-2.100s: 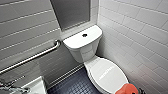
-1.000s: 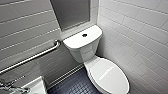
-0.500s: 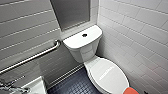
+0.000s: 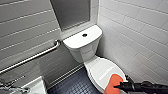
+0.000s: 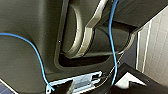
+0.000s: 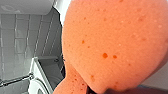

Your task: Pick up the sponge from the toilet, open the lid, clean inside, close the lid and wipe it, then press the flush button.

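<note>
The right end effector (image 4: 118,86) reaches in low from the tiled wall (image 4: 140,37) side and looks closed on the sponge (image 4: 112,83), which stands at the front edge of the shut lid (image 4: 101,68) of the toilet (image 4: 83,50). In the right wrist view the orange foam sits right up against the camera and narrows to a pinched waist, which suggests it is squeezed rather than merely touched, though the fingers themselves are hard to make out. I judge this to be the wiping step. To do it well, the hold should be firm enough that the soft block cannot slip or twist, yet not so tight that it folds up. The sponge should go down onto the glossy lid, without being pushed over the rim. The wall is close beside the arm, so any swing should go toward the open floor (image 4: 75,86). The flush button (image 4: 84,35) sits far back on the tank top, well clear
</note>
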{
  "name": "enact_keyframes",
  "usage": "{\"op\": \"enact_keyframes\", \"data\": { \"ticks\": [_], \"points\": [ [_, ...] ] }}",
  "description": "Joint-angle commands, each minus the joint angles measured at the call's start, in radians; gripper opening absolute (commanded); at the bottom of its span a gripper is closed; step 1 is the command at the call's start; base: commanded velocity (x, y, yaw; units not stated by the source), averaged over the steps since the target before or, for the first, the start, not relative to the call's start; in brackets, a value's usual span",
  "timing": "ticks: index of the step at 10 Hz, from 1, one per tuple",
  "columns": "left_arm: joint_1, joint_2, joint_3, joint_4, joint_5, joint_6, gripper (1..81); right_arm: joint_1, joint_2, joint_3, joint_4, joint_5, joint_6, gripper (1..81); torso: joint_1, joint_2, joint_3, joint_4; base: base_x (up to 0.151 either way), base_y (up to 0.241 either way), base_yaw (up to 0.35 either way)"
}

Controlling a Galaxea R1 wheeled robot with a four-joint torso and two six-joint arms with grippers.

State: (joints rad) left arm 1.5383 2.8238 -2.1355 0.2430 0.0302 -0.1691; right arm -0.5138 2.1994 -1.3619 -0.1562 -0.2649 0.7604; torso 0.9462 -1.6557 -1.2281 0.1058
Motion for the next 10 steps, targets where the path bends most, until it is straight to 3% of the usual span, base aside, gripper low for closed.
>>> {"op": "enact_keyframes", "data": {
  "ticks": [1,5,10],
  "points": [
    [0.029,-0.003,0.015,0.007,0.086,0.003,81.1,0.214,0.129,-0.15,-0.006,-0.174,0.037,1.0,0.0,0.0,0.0,0.0,0.0,0.0,0.0],
    [0.03,-0.003,0.009,-0.002,0.088,0.003,81.1,0.313,0.372,-0.404,-0.017,-0.174,0.036,1.0,0.0,0.0,0.0,0.0,0.0,0.0,0.0],
    [0.035,0.016,-0.017,-0.004,0.089,0.002,81.1,0.336,0.586,-0.694,-0.02,-0.062,0.036,1.0,0.0,0.0,0.0,0.0,0.0,0.0,0.0]
  ]
}}
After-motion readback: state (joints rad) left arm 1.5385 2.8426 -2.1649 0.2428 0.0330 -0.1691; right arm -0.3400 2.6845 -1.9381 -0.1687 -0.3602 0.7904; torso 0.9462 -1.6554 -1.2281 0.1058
